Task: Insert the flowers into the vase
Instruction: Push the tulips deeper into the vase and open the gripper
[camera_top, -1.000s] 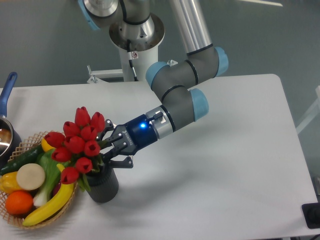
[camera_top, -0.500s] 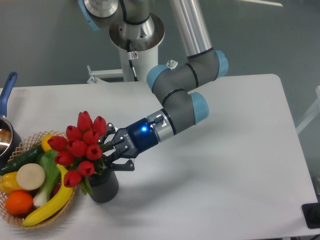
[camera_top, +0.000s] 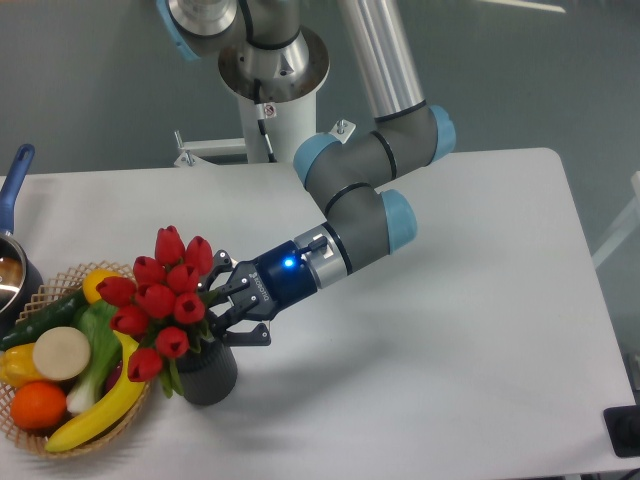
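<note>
End effector (camera_top: 222, 310) low over the white counter (camera_top: 440, 330), fingers pointed away from the arm toward the flowers (camera_top: 160, 295). Black fingers narrowed around the green stems, holding the bunch; exact contact hidden by leaves and buds. Blue light lit on the wrist just behind the fingers.

Flowers: red closed buds fanned out immediately beyond the fingertips, tilted away from the arm, bunch wider than the vase (camera_top: 206, 372). Stems and leaves dipping toward the vase mouth directly below the fingers; how far inside, impossible to tell, rim covered by leaves and one low bud.

Vase: dark grey, ribbed, upright on the counter just under the end effector, lower finger close above its rim; touching or not, unclear.

Beyond the flowers, farther from the arm: wicker basket (camera_top: 20, 425) just beside the vase, filled with toy produce. Banana (camera_top: 100, 405) along the side nearest the vase, orange (camera_top: 40, 403), pale round piece (camera_top: 62, 353), dark green cucumber (camera_top: 45, 317), leafy green vegetable (camera_top: 95, 350). Some buds overlapping the basket's contents from this angle.

Past the basket, at the frame edge: dark pot (camera_top: 10, 285) with blue handle (camera_top: 12, 185), only partly in view.

Behind the end effector: grey arm with light blue joint caps, rising to its base at the rear of the counter.
</note>
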